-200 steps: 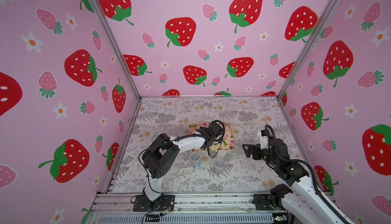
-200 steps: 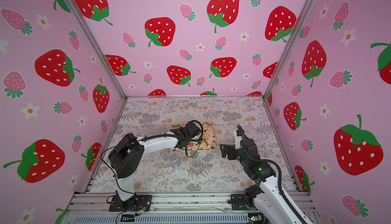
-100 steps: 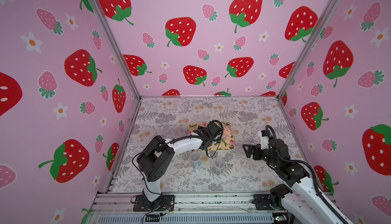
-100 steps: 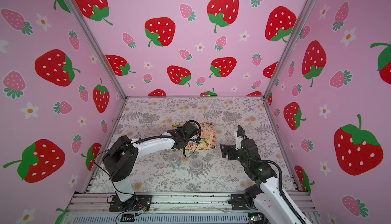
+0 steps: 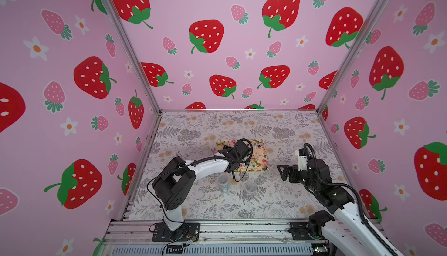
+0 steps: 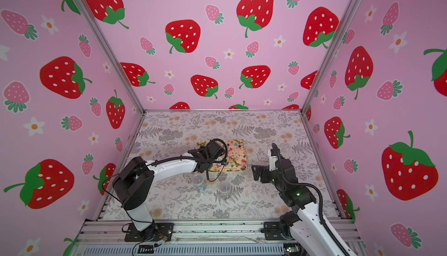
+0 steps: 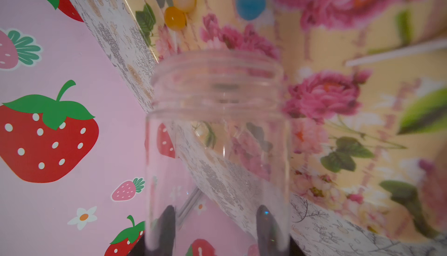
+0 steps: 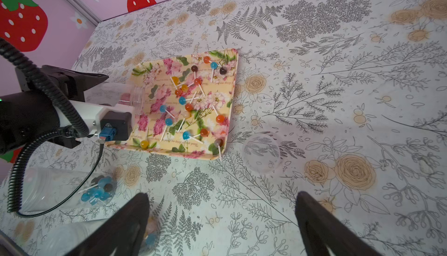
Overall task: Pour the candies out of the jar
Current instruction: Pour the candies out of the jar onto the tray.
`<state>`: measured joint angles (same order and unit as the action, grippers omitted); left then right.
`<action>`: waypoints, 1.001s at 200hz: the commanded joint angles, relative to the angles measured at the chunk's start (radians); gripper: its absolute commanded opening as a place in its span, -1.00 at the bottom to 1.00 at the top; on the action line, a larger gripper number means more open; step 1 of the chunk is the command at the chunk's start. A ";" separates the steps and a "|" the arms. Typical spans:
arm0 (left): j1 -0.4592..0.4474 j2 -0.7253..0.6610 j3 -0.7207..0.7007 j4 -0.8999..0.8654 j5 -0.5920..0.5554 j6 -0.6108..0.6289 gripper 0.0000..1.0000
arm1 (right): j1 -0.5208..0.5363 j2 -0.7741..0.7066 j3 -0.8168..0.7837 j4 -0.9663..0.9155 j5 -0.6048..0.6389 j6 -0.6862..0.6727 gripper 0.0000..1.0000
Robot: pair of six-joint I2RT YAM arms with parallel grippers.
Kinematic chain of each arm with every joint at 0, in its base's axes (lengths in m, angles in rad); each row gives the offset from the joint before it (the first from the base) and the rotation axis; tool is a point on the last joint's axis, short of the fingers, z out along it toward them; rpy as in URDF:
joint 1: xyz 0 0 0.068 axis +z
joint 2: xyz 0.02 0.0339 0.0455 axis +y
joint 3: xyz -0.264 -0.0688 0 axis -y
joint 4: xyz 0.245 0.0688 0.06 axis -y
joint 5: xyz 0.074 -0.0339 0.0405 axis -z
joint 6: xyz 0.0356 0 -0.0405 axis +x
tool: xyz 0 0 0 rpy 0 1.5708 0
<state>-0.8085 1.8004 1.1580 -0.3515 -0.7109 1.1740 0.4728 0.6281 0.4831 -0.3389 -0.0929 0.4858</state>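
My left gripper (image 7: 216,221) is shut on a clear jar (image 7: 217,134), which lies tipped on its side with its open mouth over the floral tray (image 8: 232,78). Nothing shows inside the jar. From the right wrist, the jar (image 8: 121,95) pokes out over the tray's edge. The candies (image 8: 188,107), small lollipops with blue, orange, red and dark heads, lie scattered on the tray; in a top view they (image 5: 256,147) show beyond the left gripper (image 5: 226,149). My right gripper (image 8: 221,196) hangs open and empty over the table, to the right of the tray (image 5: 262,167).
Two more clear jars (image 5: 222,181) (image 5: 250,188) stand on the table in front of the tray; one (image 8: 60,192) holds blue lollipops. A clear lid (image 8: 262,154) lies by the tray's corner. Pink strawberry walls close in three sides.
The left arm's elbow has drifted slightly left and toward the front, while its gripper stays over the tray with the jar. The right arm has not moved.
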 commanded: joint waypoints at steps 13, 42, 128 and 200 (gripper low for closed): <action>0.009 0.065 0.007 -0.011 0.027 -0.012 -0.11 | -0.005 -0.004 -0.001 -0.010 -0.010 0.011 0.93; 0.015 0.089 0.029 -0.021 0.030 -0.033 -0.11 | -0.006 -0.001 0.006 -0.010 -0.011 0.005 0.93; 0.042 -0.031 0.040 -0.056 -0.012 -0.031 -0.12 | -0.005 0.015 0.029 -0.013 -0.010 -0.001 0.93; 0.051 0.084 0.051 -0.067 0.033 -0.102 -0.13 | -0.006 0.013 0.032 -0.022 -0.013 0.005 0.93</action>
<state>-0.7589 1.8267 1.1755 -0.3851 -0.7036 1.1011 0.4728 0.6514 0.4843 -0.3401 -0.1017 0.4854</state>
